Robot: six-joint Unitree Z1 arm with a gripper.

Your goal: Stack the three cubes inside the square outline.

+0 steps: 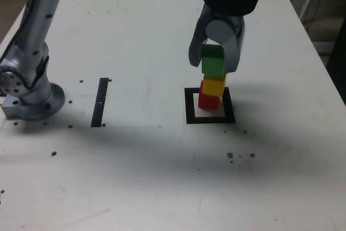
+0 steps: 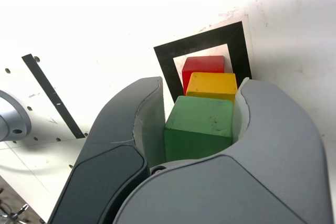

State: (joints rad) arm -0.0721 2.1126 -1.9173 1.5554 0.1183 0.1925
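gripping the green cube (image 1: 213, 62), the gripper (image 1: 212, 58) is clamped on its sides right of centre in the exterior view. green sits atop the yellow cube (image 1: 214, 85), yellow atop the red cube (image 1: 208, 101), inside the square outline (image 1: 189, 106) on the tabletop (image 1: 135, 177).

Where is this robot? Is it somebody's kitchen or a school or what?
Probably a robot lab or workshop, not a kitchen. A robot arm is bolted to a plain white table, which carries taped black marks like the square outline, and the end effector is stacking toy-like cubes: green cube on top.
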